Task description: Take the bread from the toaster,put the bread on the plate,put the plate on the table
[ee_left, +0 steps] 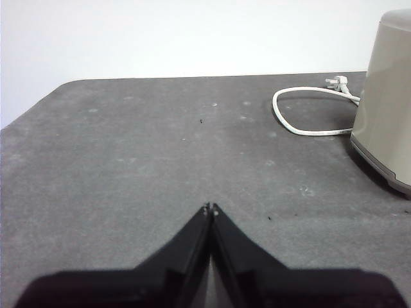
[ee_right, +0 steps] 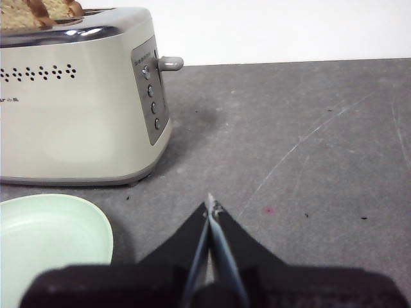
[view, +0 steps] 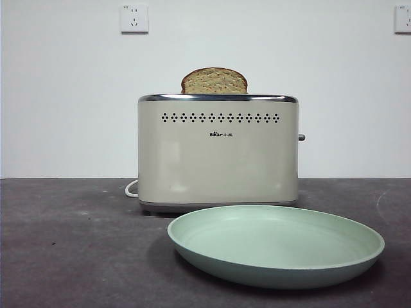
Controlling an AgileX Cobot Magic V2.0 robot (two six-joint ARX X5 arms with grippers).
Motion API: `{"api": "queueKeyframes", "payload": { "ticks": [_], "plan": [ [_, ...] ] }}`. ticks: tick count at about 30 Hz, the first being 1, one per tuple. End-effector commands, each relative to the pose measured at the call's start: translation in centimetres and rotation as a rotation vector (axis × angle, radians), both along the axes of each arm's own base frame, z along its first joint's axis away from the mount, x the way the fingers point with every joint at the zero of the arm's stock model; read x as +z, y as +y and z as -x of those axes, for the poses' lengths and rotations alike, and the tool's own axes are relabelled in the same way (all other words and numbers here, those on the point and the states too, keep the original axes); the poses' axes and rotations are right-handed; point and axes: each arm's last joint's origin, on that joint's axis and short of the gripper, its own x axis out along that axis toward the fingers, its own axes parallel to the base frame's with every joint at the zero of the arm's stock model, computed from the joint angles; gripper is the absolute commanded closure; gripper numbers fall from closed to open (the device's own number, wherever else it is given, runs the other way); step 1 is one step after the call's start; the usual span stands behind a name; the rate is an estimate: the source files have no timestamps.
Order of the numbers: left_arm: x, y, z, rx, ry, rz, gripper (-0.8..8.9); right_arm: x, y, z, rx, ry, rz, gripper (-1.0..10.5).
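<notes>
A cream toaster (view: pixel 218 153) stands mid-table with the bread (view: pixel 214 81) poking its domed brown top out of the slot. The pale green plate (view: pixel 276 245) lies flat on the dark table (view: pixel 70 244) in front of the toaster, toward the right. Neither arm shows in the front view. My left gripper (ee_left: pixel 210 209) is shut and empty, low over the table beside the toaster's (ee_left: pixel 385 102) cord end. Beside the toaster's (ee_right: pixel 77 96) lever end my right gripper (ee_right: pixel 210 206) is shut and empty too, with the plate's rim (ee_right: pixel 96 224) near it. Bread tops (ee_right: pixel 38 13) show there.
A white cord (ee_left: pixel 302 109) loops on the table behind the toaster's left end. The toaster's lever (ee_right: pixel 170 63) and several buttons face the right arm. Wall sockets (view: pixel 133 18) sit high on the back wall.
</notes>
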Motion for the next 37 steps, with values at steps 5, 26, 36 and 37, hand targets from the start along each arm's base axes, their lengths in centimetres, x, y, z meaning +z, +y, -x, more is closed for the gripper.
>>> {"api": "queueKeyframes", "payload": {
  "ticks": [5, 26, 36, 37],
  "plan": [
    [0.0, 0.0, 0.0, 0.013, -0.008, 0.139, 8.19, -0.4, 0.0, 0.0, -0.005, 0.029, -0.083, 9.5],
    [11.0, -0.8, 1.6, -0.191, 0.001, 0.266, 8.19, 10.5, 0.8, -1.1, 0.21, 0.144, -0.236, 9.6],
    [16.2, -1.4, 0.8, -0.461, 0.179, 0.284, 8.19, 16.7, 1.6, -2.8, 0.434, 0.422, -0.141, 9.6],
    [16.5, -1.5, 0.9, -0.485, 0.2, 0.282, 8.19, 17.0, 1.7, -2.9, 0.451, 0.45, -0.126, 9.6]
  ]
}}
